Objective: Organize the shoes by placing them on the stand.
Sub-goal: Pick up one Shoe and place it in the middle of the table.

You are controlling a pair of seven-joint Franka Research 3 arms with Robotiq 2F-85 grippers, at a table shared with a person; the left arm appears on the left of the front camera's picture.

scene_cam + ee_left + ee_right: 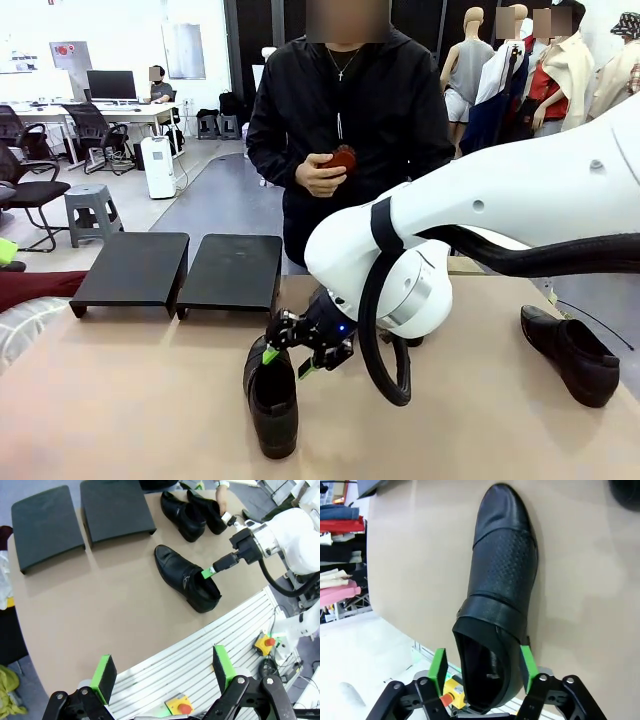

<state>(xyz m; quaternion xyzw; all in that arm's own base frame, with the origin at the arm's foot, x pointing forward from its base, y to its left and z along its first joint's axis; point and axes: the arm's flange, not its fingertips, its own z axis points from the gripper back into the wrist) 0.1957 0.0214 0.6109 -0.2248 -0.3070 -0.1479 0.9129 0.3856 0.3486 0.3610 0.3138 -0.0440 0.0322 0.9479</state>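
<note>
Right gripper [482, 664] straddles the heel end of one shoe [502, 575] lying flat on the table [405, 555]. Its jaws are parted, and one pad is apparently clear of the leather. Left gripper [164, 672] stands wide, empty. Stand [135, 262] sits well apart from this shoe.

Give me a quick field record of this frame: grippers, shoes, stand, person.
right gripper: open, pads either side of the heel end of the middle shoe
middle shoe: resting on the table, short of the stand
left gripper: open, empty, well back from the shoes
other shoes: three, two side by side farther across the table and one apart at the right
stand: both platforms bare
person: far side, holding a small red object
</note>
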